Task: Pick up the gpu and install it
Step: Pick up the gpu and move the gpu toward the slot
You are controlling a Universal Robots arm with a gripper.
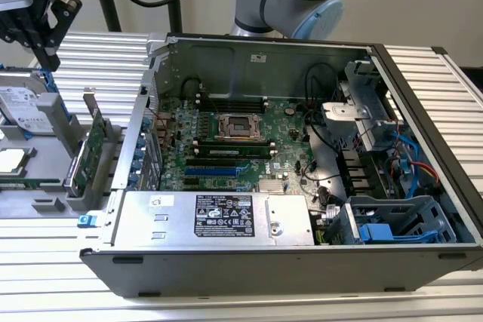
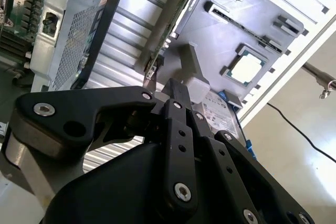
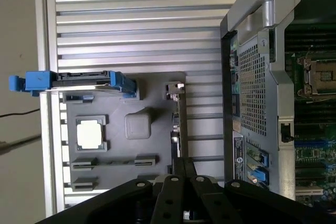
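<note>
gpu (image 1: 93, 145) is a thin green card, standing on edge in grey tray (image 1: 15, 205) slot at the exterior view's left, just beside open case (image 1: 302, 262); hand (image 1: 50, 54) at upper left, fingers closed together, holding nothing

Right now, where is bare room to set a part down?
Bare slatted table behind the parts tray, in front of it, and beyond the case on the exterior view's right. Tray and case interior are crowded.
</note>
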